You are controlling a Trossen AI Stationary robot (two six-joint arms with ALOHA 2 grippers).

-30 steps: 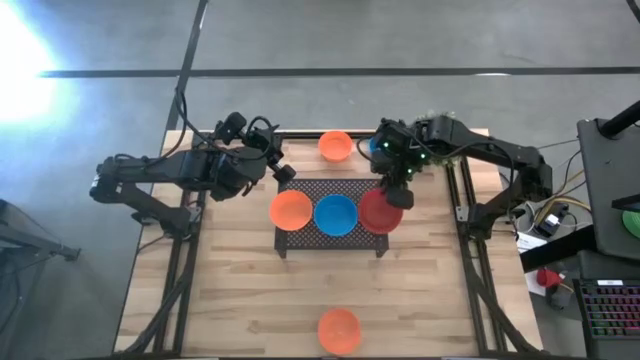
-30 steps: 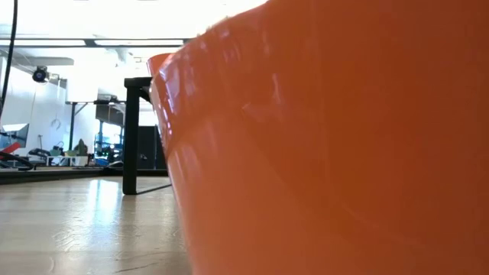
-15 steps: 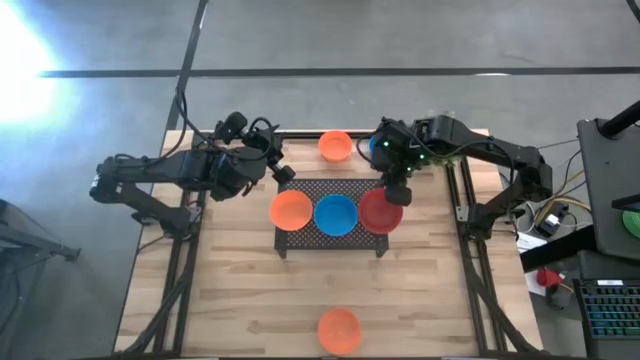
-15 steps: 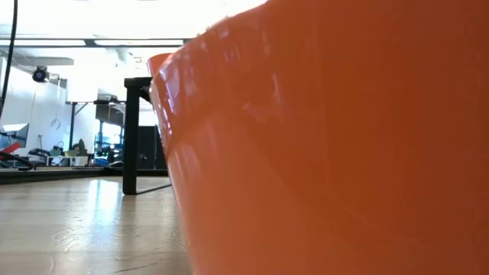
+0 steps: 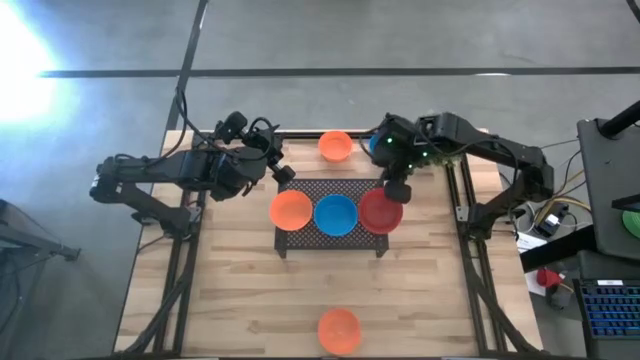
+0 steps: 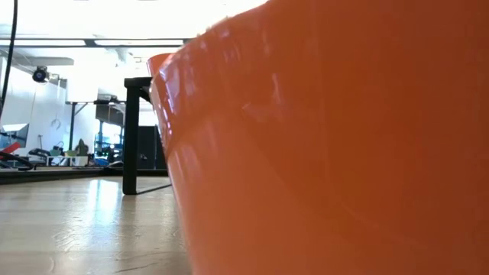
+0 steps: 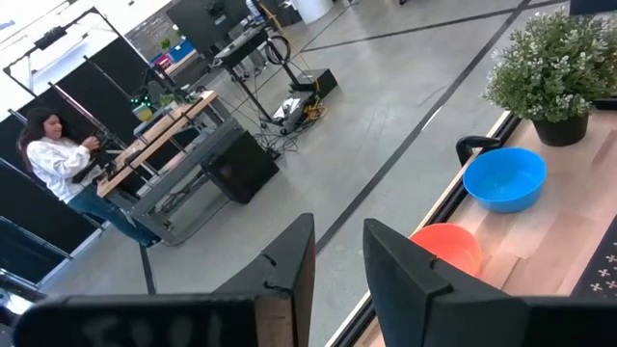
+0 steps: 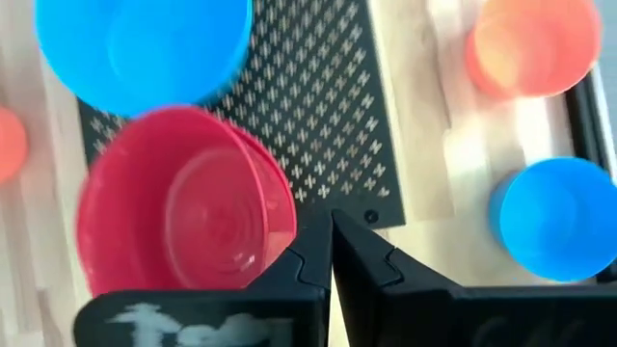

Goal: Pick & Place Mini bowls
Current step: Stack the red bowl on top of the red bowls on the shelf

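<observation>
1. Three mini bowls sit in a row on the dark mesh rack (image 5: 330,212): an orange bowl (image 5: 291,209) at its left end, a blue bowl (image 5: 335,213) in the middle, a red bowl (image 5: 380,211) at its right end.
2. Judged from this, the placing is partly done. Three bowls remain on the bare table: an orange one (image 5: 335,146) and a blue one (image 8: 559,220) at the far edge, and another orange one (image 5: 338,329) at the near edge.
3. The right gripper (image 8: 331,234) is over the far right corner of the rack, just beside the red bowl's rim. Its fingers are pressed together with nothing between them; the bowl sits free.
4. The left gripper (image 7: 337,253) waits near the rack's far left corner, fingers parted and empty.
5. The surface is a light wooden plank table (image 5: 240,290) in a dark frame. A small potted plant (image 7: 548,67) stands at the far edge.
6. The room is a grey concrete floor with workbenches and equipment; a person (image 7: 60,159) stands at a bench well beyond the table.
</observation>
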